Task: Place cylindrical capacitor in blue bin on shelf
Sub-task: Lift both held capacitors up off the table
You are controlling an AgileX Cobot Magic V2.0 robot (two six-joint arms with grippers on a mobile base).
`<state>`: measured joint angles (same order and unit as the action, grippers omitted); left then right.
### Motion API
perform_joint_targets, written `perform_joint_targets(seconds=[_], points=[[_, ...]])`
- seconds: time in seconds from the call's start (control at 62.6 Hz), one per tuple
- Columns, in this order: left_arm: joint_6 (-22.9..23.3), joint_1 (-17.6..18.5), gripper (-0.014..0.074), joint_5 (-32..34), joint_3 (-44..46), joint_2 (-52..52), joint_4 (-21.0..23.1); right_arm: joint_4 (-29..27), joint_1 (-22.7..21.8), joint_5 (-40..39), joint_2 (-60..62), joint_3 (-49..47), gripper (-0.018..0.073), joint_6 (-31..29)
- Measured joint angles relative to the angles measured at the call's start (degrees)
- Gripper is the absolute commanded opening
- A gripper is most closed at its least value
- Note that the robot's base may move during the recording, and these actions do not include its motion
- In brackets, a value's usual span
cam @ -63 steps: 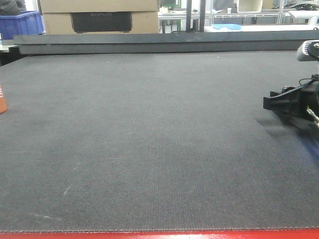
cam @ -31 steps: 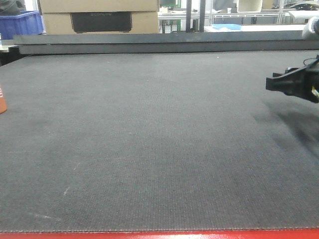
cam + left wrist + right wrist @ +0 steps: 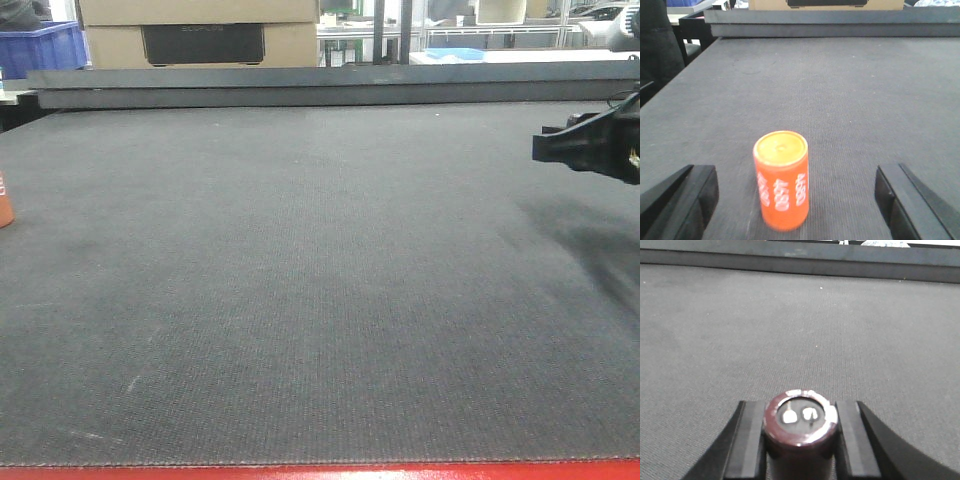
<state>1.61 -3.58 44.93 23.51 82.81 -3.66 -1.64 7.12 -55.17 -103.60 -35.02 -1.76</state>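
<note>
The cylindrical capacitor (image 3: 800, 422), a stubby maroon can with a pale rim and two small metal tabs on its top face, is sitting upright between the black fingers (image 3: 751, 440) of the right gripper (image 3: 800, 440), which are pinching it from both sides. From the front of the room, the right gripper (image 3: 560, 148) is hanging over the right edge of the dark woven mat (image 3: 300, 280), clear of the surface, and is casting a soft shadow on the mat beneath it; the capacitor itself cannot be made out from that side. At the mat's left edge, the left gripper (image 3: 795, 210) is resting low with its jaws spread wide, and an orange cylinder (image 3: 781, 180) with white lettering is standing upright on the mat ahead of the two fingers, touching neither. Along the mat's far edge a grey raised ledge (image 3: 320, 85) is running the full width. Beyond the mat a cardboard box (image 3: 200, 30) is sitting behind the ledge, with a blue crate (image 3: 40, 45) beside it past the mat's far left corner.
</note>
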Motion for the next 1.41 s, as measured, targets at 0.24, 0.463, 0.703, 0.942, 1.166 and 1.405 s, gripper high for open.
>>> perform_joint_targets(seconds=[0.24, 0.463, 0.703, 0.942, 1.166, 1.405], points=[[0.0, 0.0, 0.0537, 3.0, 8.3, 12.1, 2.8, 0.0, 0.0, 1.3, 0.3, 0.0, -0.0162, -0.1], [0.1, 0.0, 0.0537, 3.5, 13.0, 19.0, 5.6, 0.1, 0.0, 2.1, 0.3, 0.0, -0.0162, -0.1], [0.1, 0.0, 0.0537, 5.4, 14.3, 24.7, 5.6, 0.1, 0.0, 2.1, 0.3, 0.0, -0.0162, -0.1], [0.1, 0.0, 0.0435, 6.6, 16.7, 27.2, 5.7, 0.1, 0.0, 2.1, 0.3, 0.0, -0.0162, -0.1], [0.1, 0.0, -0.0073, 7.0, 17.3, 27.3, 5.7, 0.1, 0.0, 2.1, 0.3, 0.0, -0.0162, -0.1], [0.1, 0.0, -0.0111, 3.3, 17.3, 24.7, 2.9, 0.1, -0.1, 3.5, 1.1, 0.0, -0.0162, -0.1]])
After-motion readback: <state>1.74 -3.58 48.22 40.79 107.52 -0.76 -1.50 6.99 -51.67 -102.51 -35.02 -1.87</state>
